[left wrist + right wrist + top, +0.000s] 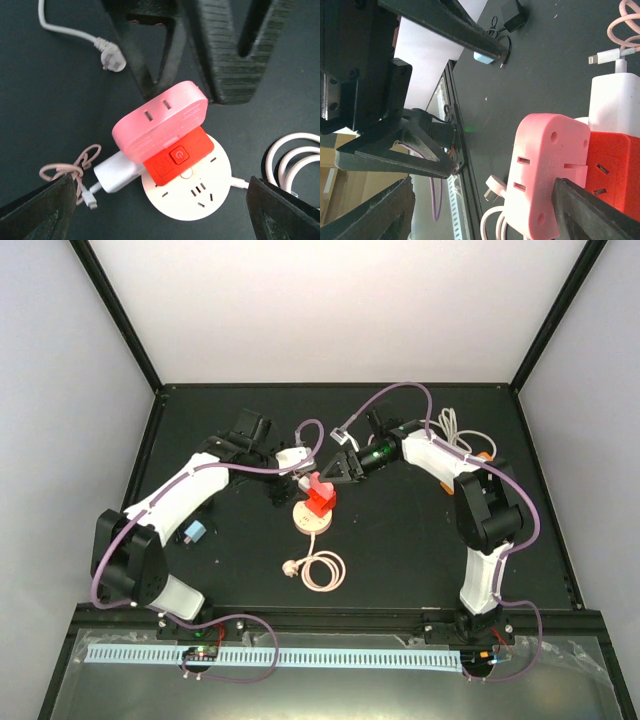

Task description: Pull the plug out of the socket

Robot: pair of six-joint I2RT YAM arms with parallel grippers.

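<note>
My left gripper (161, 200) hangs with its jaws spread wide and empty over the stack at mid-table. Opposite it, the right gripper (485, 200) also stands parted and grips nothing. Directly beneath sits the pink adapter (160, 122), which I take to be the plug in question. It is seated at a tilt in the red socket cube (180, 157), which is mounted on the round white socket (200, 200). A white charger (117, 175) juts from the stack's side, trailing a tangled pink cable (65, 170). To do this well, I judge one claw should pin the cube or base. The other should clamp the adapter's long sides and draw it straight along its pins, not sideways. In the way: the right gripper's ribbed fingers (235, 55) crowd just behind the adapter, and the charger sits close to any low grip. A loose white plug (112, 57) and a coiled white cord (295, 160) lie near on the black table (40, 110).
</note>
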